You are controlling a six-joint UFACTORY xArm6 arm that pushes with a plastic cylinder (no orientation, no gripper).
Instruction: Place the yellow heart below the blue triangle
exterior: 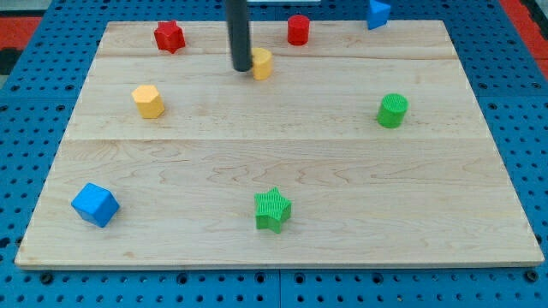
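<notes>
Findings at this moment. My tip [241,68] stands at the view's upper centre, touching or all but touching the left flank of the yellow heart [262,63]; the rod hides that side of the block, so its heart shape is only partly made out. The rig carries no gripper, so there is nothing to open, close or grasp: contact is by pushing only.

The blue triangle [378,13] sits at the board's top edge, roughly at two o'clock from the heart and well apart from it. It appears to overhang the wooden board [274,171] slightly.

Hazards, in my judgement:
- The red cylinder [297,29] lies at about one o'clock from the heart, near it. A push angled upward would strike it and drive it along.
- An off-centre contact would spin the heart off the tip, letting it slide away toward the top edge.
- Overshooting rightward could nudge the triangle off the board altogether.
- The green cylinder [393,110] sits at about four o'clock from the heart; too low a course brings the heart against it.

The red star [169,36], yellow hexagon [148,101], blue cube [94,204] and green star [272,210] lie clear of any likely path.
</notes>
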